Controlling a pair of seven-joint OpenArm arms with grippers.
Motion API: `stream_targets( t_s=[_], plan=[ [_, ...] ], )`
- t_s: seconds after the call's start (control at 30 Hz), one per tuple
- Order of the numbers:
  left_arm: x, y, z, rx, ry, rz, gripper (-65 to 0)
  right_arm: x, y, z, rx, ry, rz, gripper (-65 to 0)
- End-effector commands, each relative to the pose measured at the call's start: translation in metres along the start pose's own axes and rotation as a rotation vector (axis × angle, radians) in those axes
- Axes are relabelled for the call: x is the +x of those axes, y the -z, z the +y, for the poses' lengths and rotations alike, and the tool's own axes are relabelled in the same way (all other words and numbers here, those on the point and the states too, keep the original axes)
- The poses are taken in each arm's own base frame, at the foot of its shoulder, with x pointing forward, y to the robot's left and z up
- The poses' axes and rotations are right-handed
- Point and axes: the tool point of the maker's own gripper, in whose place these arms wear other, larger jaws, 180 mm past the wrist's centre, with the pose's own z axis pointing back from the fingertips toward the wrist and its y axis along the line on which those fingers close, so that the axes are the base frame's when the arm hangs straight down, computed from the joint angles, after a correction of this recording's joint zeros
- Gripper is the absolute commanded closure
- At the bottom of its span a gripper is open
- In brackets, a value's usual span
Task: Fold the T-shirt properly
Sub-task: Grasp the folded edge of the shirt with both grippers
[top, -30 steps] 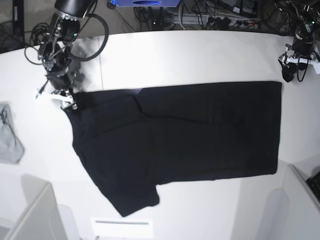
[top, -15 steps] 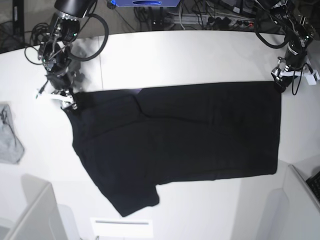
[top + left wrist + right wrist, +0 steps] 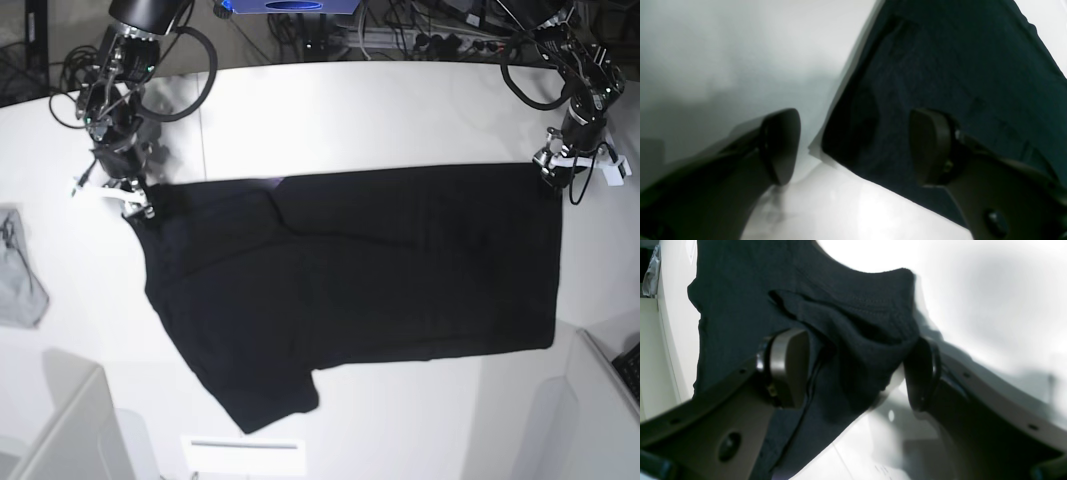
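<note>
Left wrist view
- Left gripper (image 3: pixel 853 146): jaws wide apart, nothing between them but air. One finger (image 3: pixel 780 143) is over bare table (image 3: pixel 723 50); the other hangs over cloth.
- T-shirt (image 3: pixel 940 66): black, flat on the white top. Its corner sits right btwn the two fingers, not yet pinched.
- Feel (judged): thin, limp knit; edge lies flush w/ table, so a jaw would need to get under or scrape it up.

Right wrist view
- Right gripper (image 3: pixel 857 373): jaws wide, over the shirt's corner, which lies below and between the fingers. Not yet pinched.
- T-shirt (image 3: pixel 740 306): stitched hem edge visible at the corner; rest spreads flat away from the gripper.
- Feel (judged): soft, light, drapes and bunches; grippy not slick; not fragile.

Base view
- T-shirt (image 3: pixel 400 270): spread across mid table, one sleeve pointing toward the near edge. No print showing except a tiny purple spot at the far edge.
- Right gripper (image 3: pixel 135 200): at the shirt's far corner on view-left.
- Left gripper (image 3: pixel 552 168): at the far corner on view-right.
- Grey cloth (image 3: pixel 20 275): well apart, at the left edge.
- Where to hold (judged): the two far corners, pinched thru both layers, so the edge lifts evenly.
</note>
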Motion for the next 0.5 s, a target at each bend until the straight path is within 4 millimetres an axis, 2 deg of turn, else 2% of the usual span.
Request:
stream_targets(
  t_s=[0.0,0.13,0.23,0.37,0.47],
  plan=[
    [0.0108,-0.0017,-0.0015,-0.006,0.013,-0.026,-41.6,-0.0055,-0.0012,-0.0075,-0.031,-0.001,0.029,-41.0],
    [0.0108,-0.0017,-0.0015,-0.006,0.013,-0.026,-23.0,-0.0055,-0.0012,-0.0075,-0.031,-0.001,0.029,-41.0],
    [0.0102,-0.0017,-0.0015,-0.006,0.013,-0.023,-12.3,-0.0049,-0.0013,-0.0077,-0.032,-0.002,0.029,-38.6],
    [0.0111,-0.0018,-0.001,-0.005,0.016,-0.022,-1.0,-0.0049,-0.0012,-0.0075,-0.031,-0.003,0.029,-23.7],
    [0.0104,-0.0021,-0.0006,-0.004,0.016,-0.019,0.0,-0.0044,-0.0013,-0.0071,-0.028,-0.005,0.028,-10.1]
  ],
)
